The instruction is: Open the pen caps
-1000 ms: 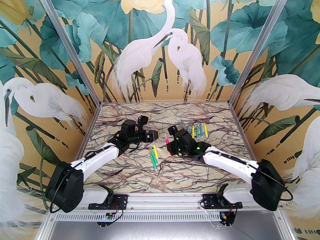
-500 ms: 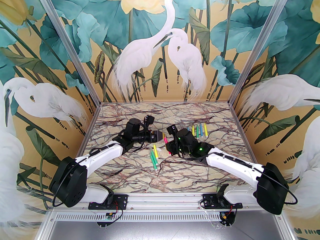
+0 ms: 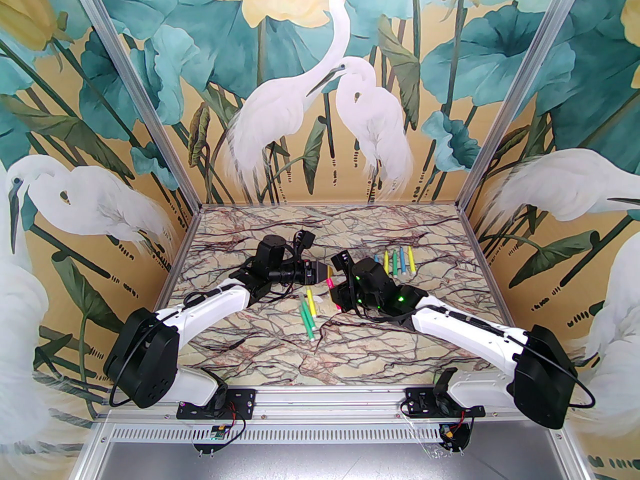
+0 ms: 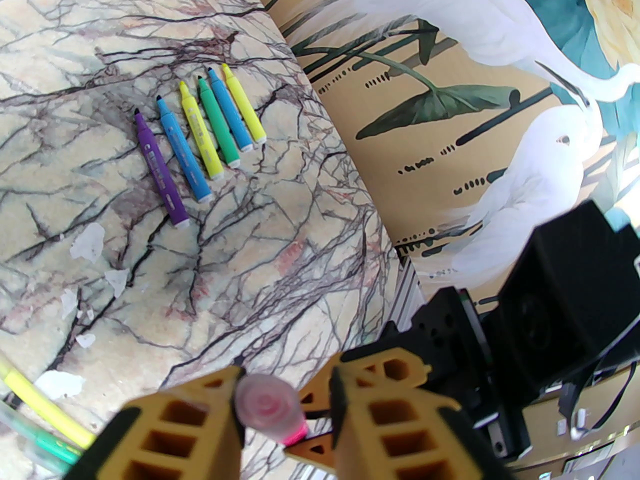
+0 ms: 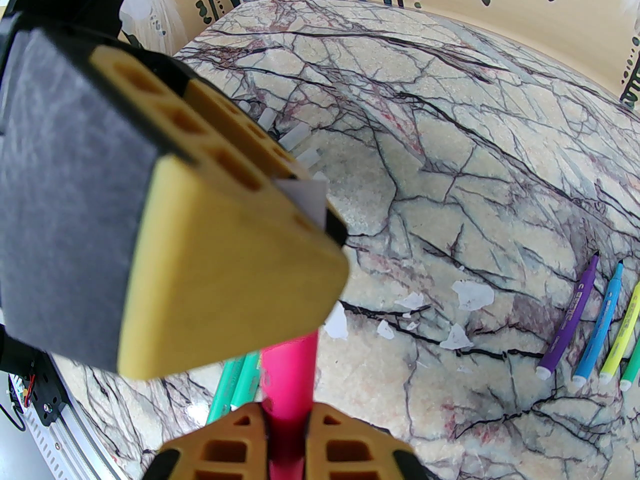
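Observation:
My right gripper (image 5: 286,438) is shut on the barrel of a pink pen (image 5: 292,368) and holds it upright above the table's middle (image 3: 330,283). The pen's pale, pink-tinted cap (image 4: 267,405) sits between the yellow fingers of my left gripper (image 4: 285,418), which has come in from the left (image 3: 327,271) and is shut on it. In the right wrist view, the left gripper's fingers (image 5: 225,248) cover the pen's top end, and a white bit of the cap (image 5: 305,193) sticks out.
Several pens (image 4: 200,133) with bare tips lie in a row at the back right (image 3: 397,262). A yellow and two green pens (image 3: 307,315) lie just in front of the grippers. Loose pale caps (image 5: 295,135) lie further back on the marble table (image 3: 380,348).
My left gripper has moved right to the pink pen's top end, and its jaws have narrowed onto the cap. The right gripper has kept hold of the pen, barely shifting.

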`<act>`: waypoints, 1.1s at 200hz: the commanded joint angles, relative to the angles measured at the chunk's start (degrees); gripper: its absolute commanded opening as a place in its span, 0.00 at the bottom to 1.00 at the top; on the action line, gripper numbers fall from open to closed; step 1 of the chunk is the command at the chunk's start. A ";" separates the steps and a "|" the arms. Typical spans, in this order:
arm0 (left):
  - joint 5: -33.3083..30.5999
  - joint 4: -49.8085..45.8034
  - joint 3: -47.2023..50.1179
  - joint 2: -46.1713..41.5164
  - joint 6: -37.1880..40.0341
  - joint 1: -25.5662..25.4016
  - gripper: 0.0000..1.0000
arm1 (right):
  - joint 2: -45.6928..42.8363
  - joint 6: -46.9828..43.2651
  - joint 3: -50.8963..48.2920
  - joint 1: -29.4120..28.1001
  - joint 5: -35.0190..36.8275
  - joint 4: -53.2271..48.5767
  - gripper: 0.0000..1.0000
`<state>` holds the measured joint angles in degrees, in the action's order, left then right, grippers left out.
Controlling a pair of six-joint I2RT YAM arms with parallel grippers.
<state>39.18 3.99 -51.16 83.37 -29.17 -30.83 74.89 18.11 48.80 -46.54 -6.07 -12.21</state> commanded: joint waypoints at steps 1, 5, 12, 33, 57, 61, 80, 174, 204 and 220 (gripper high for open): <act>1.83 -0.57 -1.77 0.62 0.69 -0.46 0.22 | -0.46 -0.47 1.52 -0.39 0.15 0.04 0.00; 1.82 -0.56 -1.83 0.62 0.69 -0.46 0.20 | -0.45 -0.57 1.44 -0.39 0.22 0.08 0.00; 1.79 -0.56 -1.86 0.60 0.60 -0.46 0.17 | -0.45 -0.61 1.40 -0.39 0.30 0.07 0.00; 1.92 -0.61 -2.05 0.63 0.44 -0.45 0.12 | -0.62 -0.14 1.22 -0.39 1.78 -0.10 0.09; 2.74 -0.56 -2.44 0.41 0.25 -0.46 0.06 | -0.32 0.13 0.73 -0.39 2.98 0.31 0.32; 2.90 -0.58 -2.52 0.46 0.25 -0.46 0.06 | -0.21 0.17 0.68 -0.39 2.99 0.43 0.34; 3.44 -0.61 -2.65 0.17 0.08 -0.46 0.04 | 0.71 0.43 0.75 -0.39 2.66 0.96 0.37; 0.91 -1.81 -3.92 -0.34 -0.02 -0.46 0.00 | 0.53 -0.03 -0.68 -0.28 2.44 0.56 0.11; -4.19 -5.84 -6.41 -0.33 0.81 -0.41 0.00 | -0.52 -0.61 -3.56 -0.21 2.98 0.48 0.02; -7.11 -8.25 -8.17 -0.05 1.31 -0.37 0.00 | -1.05 -0.78 -5.09 -0.12 3.24 0.43 0.00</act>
<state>38.20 -1.13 -55.27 83.37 -28.84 -31.57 75.02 18.11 46.81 -46.85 -4.27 -9.06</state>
